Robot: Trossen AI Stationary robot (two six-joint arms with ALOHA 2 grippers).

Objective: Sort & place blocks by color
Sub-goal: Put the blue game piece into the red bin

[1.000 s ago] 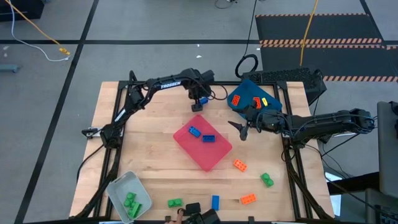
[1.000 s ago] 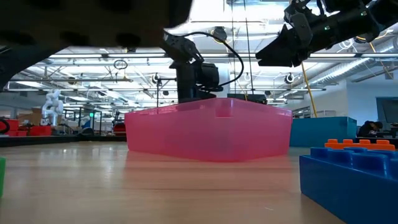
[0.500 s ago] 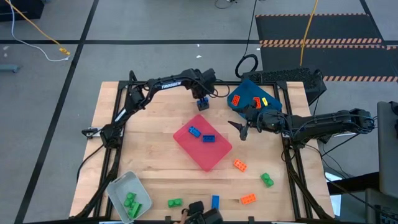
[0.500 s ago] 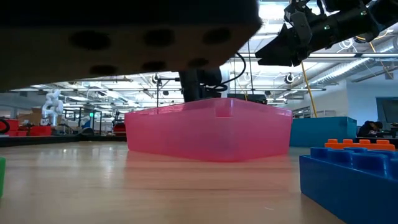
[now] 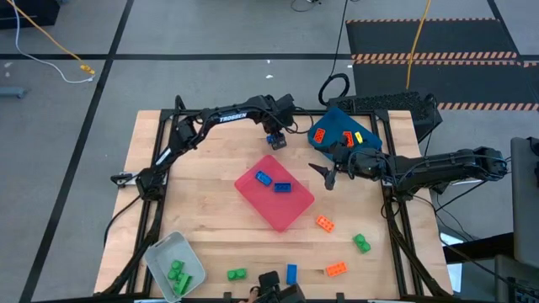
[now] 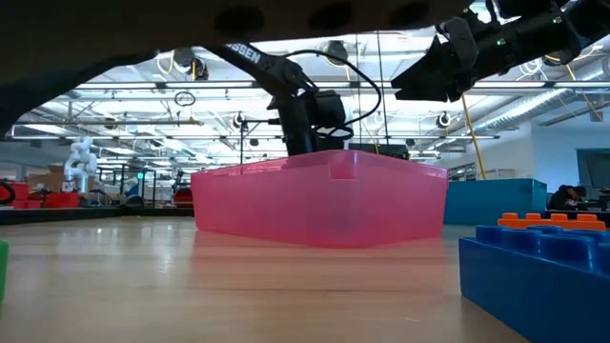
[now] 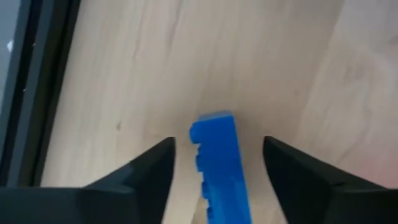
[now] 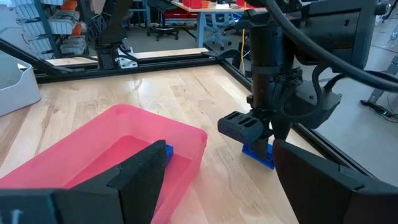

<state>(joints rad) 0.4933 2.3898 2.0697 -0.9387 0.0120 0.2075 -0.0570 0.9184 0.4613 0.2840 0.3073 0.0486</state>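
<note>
My left gripper is open just beyond the pink tray's far corner, pointing down. Its fingers stand on either side of a blue block with a gap on each side. The right wrist view shows that blue block lying on the table under the left gripper. My right gripper hovers open above the table to the right of the pink tray, high in the low view. Two blue blocks lie in the pink tray.
A dark blue tray at the far right holds orange blocks. A pale grey tray at the near left holds green blocks. Loose orange blocks, green blocks and a blue block lie near the near edge. A dark object sits at that edge.
My left gripper has moved a little toward the table's right edge at the same height, and its fingers still stand behind the pink tray's far wall. My right arm has kept still.
</note>
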